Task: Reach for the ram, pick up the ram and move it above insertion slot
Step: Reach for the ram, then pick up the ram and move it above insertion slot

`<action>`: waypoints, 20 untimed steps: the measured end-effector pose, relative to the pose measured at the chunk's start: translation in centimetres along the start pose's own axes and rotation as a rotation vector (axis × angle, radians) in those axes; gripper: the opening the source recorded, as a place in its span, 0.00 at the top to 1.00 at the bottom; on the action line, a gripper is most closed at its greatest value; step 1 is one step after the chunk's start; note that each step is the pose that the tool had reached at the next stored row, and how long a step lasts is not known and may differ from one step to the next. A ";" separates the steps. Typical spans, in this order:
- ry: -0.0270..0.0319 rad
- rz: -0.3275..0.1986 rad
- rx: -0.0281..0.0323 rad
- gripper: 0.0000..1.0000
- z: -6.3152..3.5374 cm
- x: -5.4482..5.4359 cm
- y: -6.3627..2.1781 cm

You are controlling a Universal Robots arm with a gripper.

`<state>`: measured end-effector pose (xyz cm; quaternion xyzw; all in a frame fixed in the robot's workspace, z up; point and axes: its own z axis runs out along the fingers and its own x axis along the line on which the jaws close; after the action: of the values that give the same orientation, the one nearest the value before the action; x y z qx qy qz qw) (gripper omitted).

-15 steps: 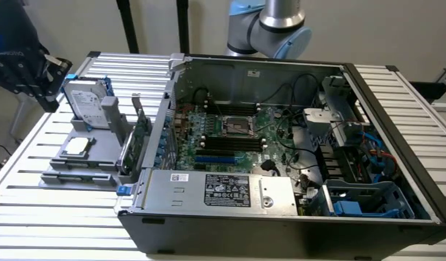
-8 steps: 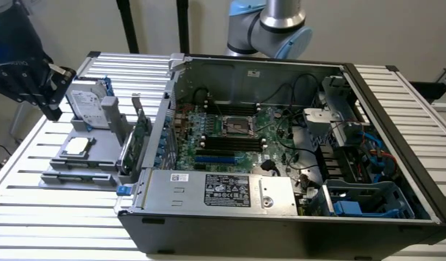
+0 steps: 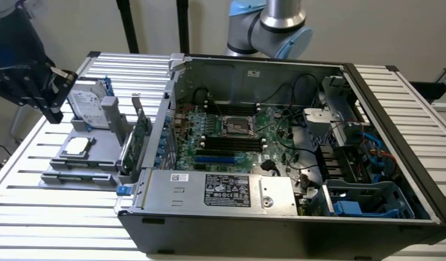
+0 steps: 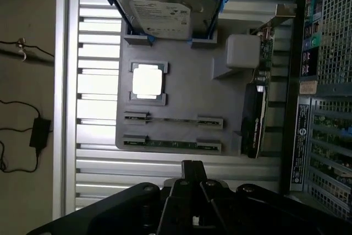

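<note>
Your ram (image 4: pixel 165 145) sits in the grey fixture (image 4: pixel 181 81), in the holder row farthest from the hard drive (image 4: pixel 165 9). It stands on its thin edge, with a clip block at each end. Its long axis runs parallel to the second holder row just beside it. That axis is crosswise to the expansion card (image 4: pixel 256 125): one end points toward the card and the open computer case (image 3: pixel 281 217), the other toward the outer side of the slatted desk (image 3: pixel 34 217). Between the holder rows and the hard drive you can see a square processor chip (image 4: pixel 147 81) lying flat.

In the exterior view the fixture lies on the desk at the case's left. The gripper (image 3: pixel 55 114) hangs above the far-left part of the scene, near the hard drive (image 3: pixel 85 106) and well apart from the ram. The gripper is closed. In the wrist view the gripper (image 4: pixel 192 169) shows as a dark shape over the desk slats just past the ram's row, not touching it. Inside the case, the dark memory slots (image 3: pixel 234 142) lie on the motherboard.
</note>
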<state>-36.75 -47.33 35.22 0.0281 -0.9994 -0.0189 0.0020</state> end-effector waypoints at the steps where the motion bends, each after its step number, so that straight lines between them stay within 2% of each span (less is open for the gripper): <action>1: 0.0007 -0.019 0.0001 0.89 0.01 0.0 0.00; 20: 0.0138 -0.363 0.0011 0.89 0.26 0.0 -0.01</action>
<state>-36.75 -47.33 34.96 0.2083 -0.9779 -0.0182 0.0054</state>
